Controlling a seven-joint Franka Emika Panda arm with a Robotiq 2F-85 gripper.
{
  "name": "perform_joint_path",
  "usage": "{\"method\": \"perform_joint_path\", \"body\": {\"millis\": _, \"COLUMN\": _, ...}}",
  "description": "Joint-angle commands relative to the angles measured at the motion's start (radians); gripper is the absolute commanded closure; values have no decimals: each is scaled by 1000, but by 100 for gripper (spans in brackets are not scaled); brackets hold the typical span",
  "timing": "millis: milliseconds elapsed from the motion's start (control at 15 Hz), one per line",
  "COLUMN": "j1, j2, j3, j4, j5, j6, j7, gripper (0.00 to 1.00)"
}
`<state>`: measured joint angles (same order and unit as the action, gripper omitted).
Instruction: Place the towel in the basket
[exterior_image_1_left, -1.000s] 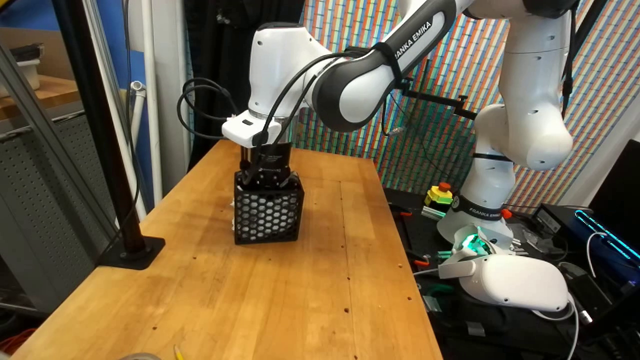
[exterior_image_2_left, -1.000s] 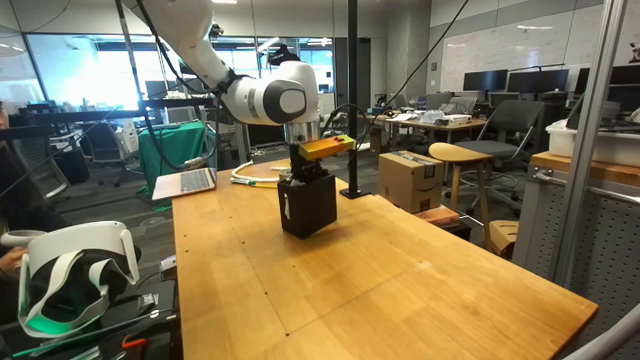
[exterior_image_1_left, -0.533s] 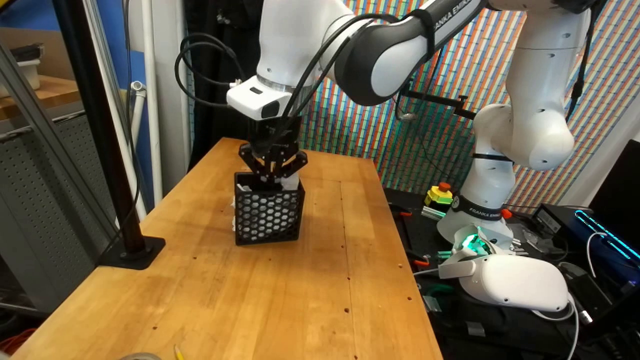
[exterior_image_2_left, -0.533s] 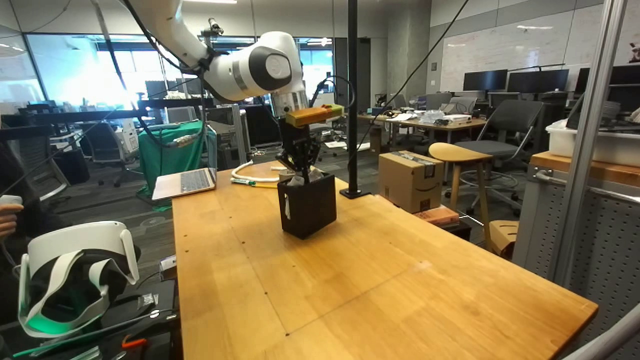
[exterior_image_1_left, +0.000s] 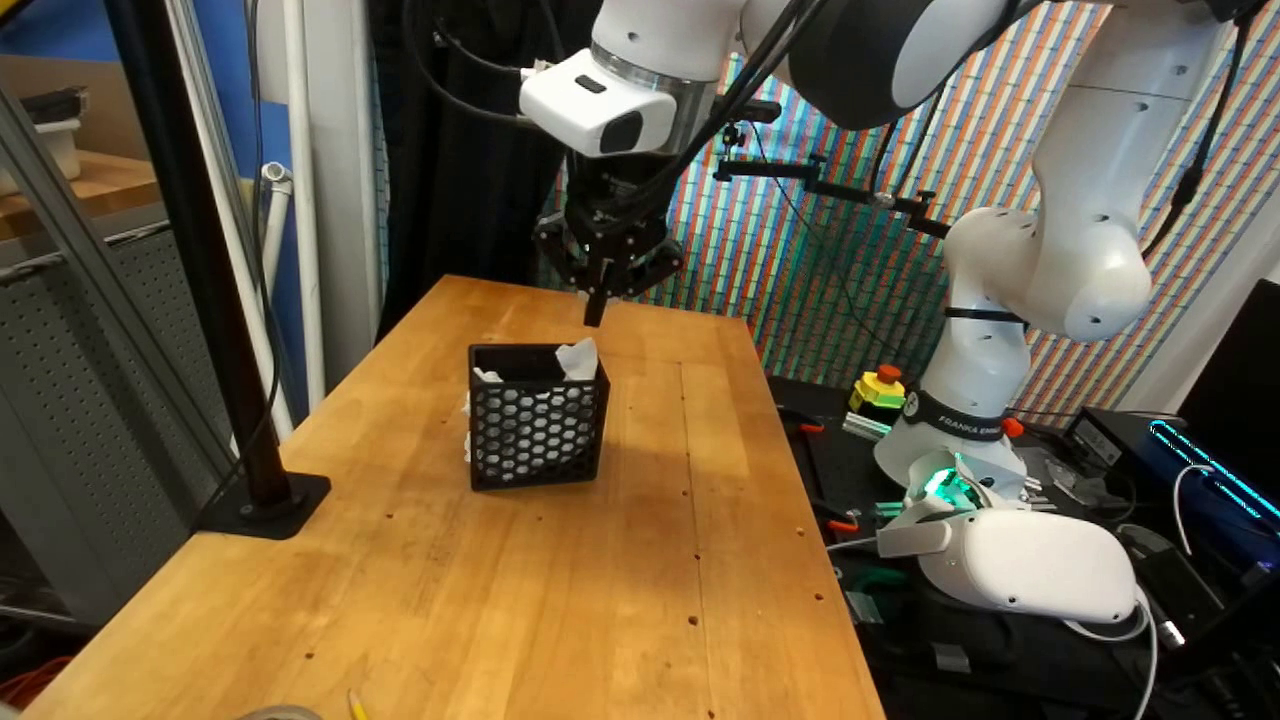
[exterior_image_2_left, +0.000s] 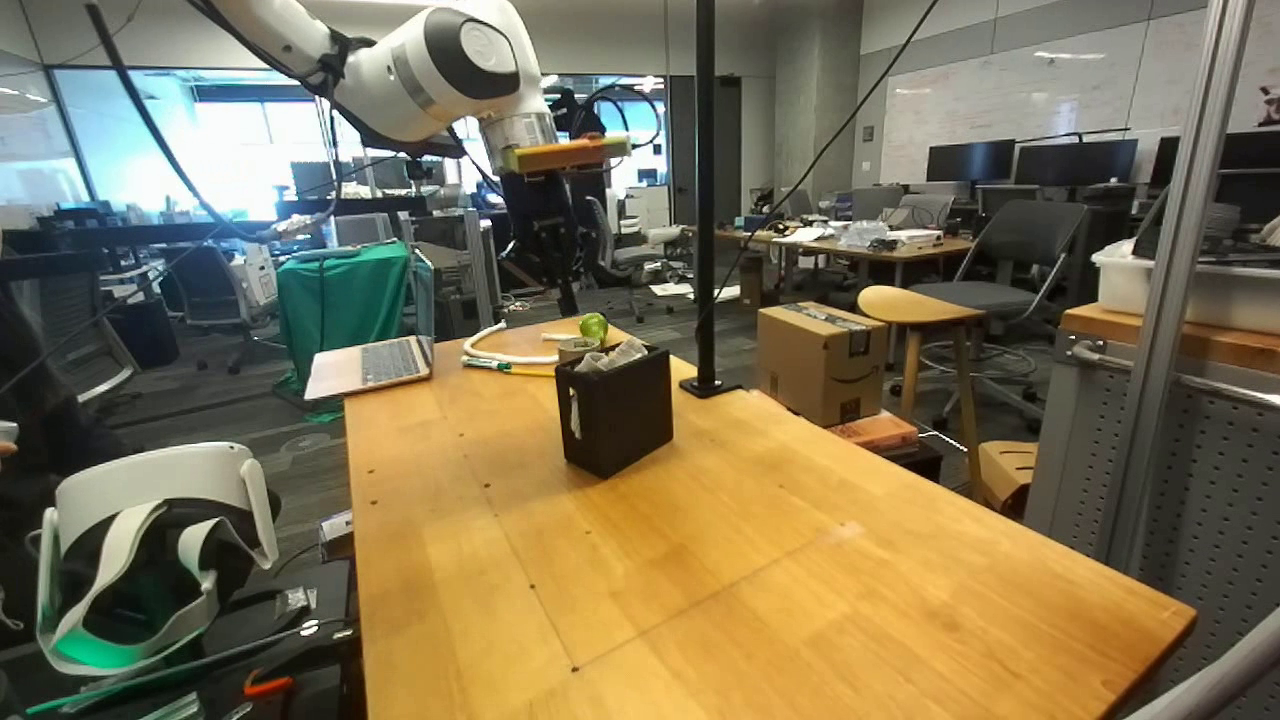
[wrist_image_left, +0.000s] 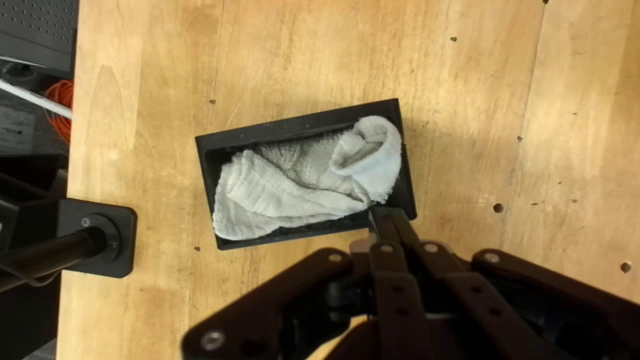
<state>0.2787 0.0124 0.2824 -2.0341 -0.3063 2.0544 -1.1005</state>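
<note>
The black mesh basket (exterior_image_1_left: 535, 482) stands upright on the wooden table, with its solid dark wall (exterior_image_2_left: 620, 420) facing the camera in an exterior view. The towel (wrist_image_left: 280, 195), off-white and crumpled, lies folded inside it; one corner pokes above the rim in both exterior views, and bits show at the side. My gripper (exterior_image_1_left: 596, 310) hangs above and apart from the basket, its fingers pressed together with nothing between them. From the wrist view, the gripper (wrist_image_left: 392, 212) overlaps a corner of the basket rim (wrist_image_left: 297, 122) only by line of sight.
A black pole on a square base (exterior_image_1_left: 270, 500) rises at the table's edge. Also on the table are a laptop (exterior_image_2_left: 385, 362), a white cable (exterior_image_2_left: 485, 345), a green ball (exterior_image_2_left: 593, 327) and, near the camera, a pencil (exterior_image_1_left: 356, 705).
My gripper has risen out of the basket and moved up and away from it, staying shut. The towel stays inside, and the basket has hardly moved.
</note>
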Motion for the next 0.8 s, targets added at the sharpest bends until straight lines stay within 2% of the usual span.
{"method": "perform_joint_path", "body": {"millis": 0, "j1": 0, "j2": -31, "j3": -1, "j4": -54, "j5": 4, "j6": 3, "j7": 29, "gripper": 95}}
{"method": "perform_joint_path", "body": {"millis": 733, "j1": -34, "j2": 36, "j3": -36, "j4": -78, "j5": -9, "j6": 17, "j7": -2, "gripper": 95}}
